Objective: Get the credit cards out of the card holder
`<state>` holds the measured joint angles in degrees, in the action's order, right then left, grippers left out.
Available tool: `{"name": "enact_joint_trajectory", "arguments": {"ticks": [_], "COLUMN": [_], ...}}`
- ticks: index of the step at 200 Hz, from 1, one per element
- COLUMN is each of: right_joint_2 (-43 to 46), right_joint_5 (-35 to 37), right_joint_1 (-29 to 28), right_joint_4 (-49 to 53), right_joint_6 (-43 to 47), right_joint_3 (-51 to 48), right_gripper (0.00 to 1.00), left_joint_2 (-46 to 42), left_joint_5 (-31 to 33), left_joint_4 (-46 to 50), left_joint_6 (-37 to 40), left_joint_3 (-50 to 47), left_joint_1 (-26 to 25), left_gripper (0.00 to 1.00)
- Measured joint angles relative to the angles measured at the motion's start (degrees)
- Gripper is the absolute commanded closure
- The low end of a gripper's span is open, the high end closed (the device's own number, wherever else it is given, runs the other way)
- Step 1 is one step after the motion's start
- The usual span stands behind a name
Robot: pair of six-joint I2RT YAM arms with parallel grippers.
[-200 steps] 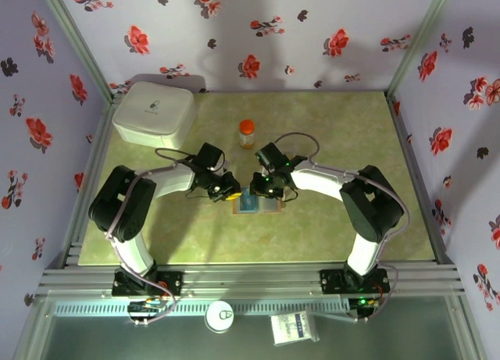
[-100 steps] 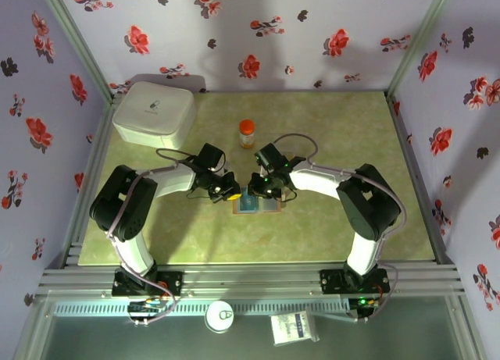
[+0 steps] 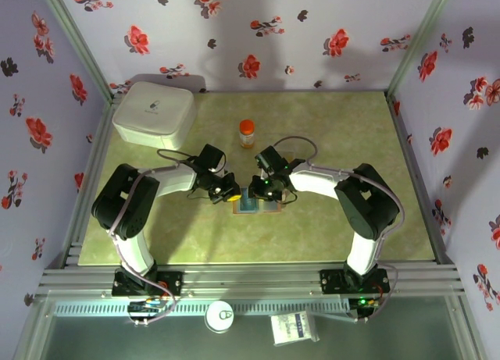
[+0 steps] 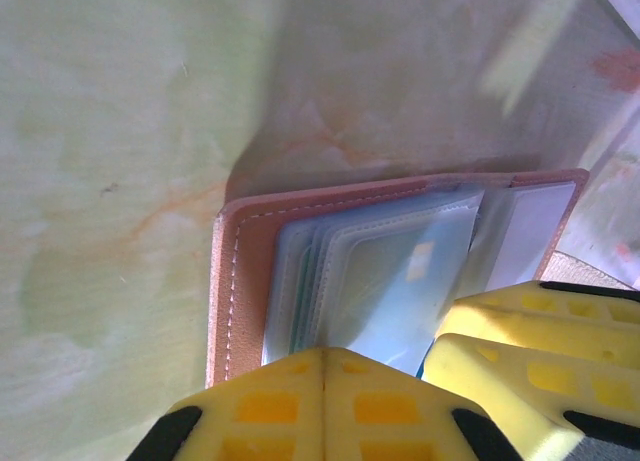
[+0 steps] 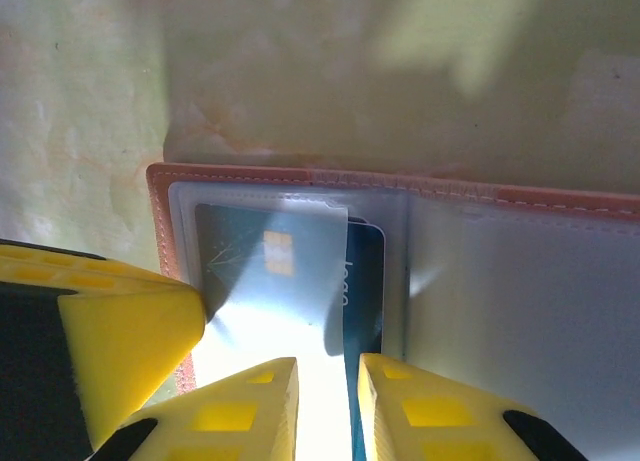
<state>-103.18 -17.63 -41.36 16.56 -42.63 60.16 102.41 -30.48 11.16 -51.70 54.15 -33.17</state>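
Observation:
The reddish-brown card holder [image 3: 258, 206] lies open on the table between both grippers, its leather edge [image 4: 225, 281] and clear sleeves facing up. A teal credit card [image 5: 250, 251] sits inside a clear sleeve. A dark blue card [image 5: 366, 271] pokes out beside it. My left gripper [image 3: 231, 194] is shut, its tips [image 4: 325, 353] pressed at the left edge of the fanned sleeves. Whether a sleeve is pinched I cannot tell. My right gripper [image 5: 325, 376] stands narrowly open over the sleeve and the blue card's edge [image 3: 260, 191].
A white rounded box [image 3: 154, 112] stands at the back left. An orange-capped bottle [image 3: 247, 133] stands just behind the grippers. Floral walls and metal posts close in the table on three sides. A white disc [image 3: 219, 316] and a packet [image 3: 294, 327] lie below the front rail.
The left gripper's jaws have closed fully at the sleeves' edge. The right gripper has edged slightly left over the holder. The holder has stayed in place.

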Motion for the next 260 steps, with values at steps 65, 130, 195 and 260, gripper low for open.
{"name": "enact_joint_trajectory", "arguments": {"ticks": [65,130,195,260], "right_joint_2": [1.84,3.06,2.93,1.36], "right_joint_5": [2.47,2.64,1.70,0.66], "right_joint_1": [0.00,0.00,0.00,0.00], "right_joint_4": [2.60,2.93,0.81,-0.55], "right_joint_6": [0.20,0.13,-0.33,-1.51], "right_joint_3": [0.00,0.00,-0.22,-0.37], "right_gripper": [0.74,0.74,0.74,0.75], "left_joint_2": [-0.07,-0.15,0.98,1.07], "left_joint_5": [0.02,0.87,1.97,3.93], "left_joint_4": [0.22,2.71,3.72,7.15], "left_joint_6": [0.00,0.20,1.31,4.35], "left_joint_3": [0.04,2.71,3.63,4.74], "left_joint_1": [0.00,-2.45,-3.43,-3.37], "left_gripper": [0.95,0.97,1.00,1.00]}}
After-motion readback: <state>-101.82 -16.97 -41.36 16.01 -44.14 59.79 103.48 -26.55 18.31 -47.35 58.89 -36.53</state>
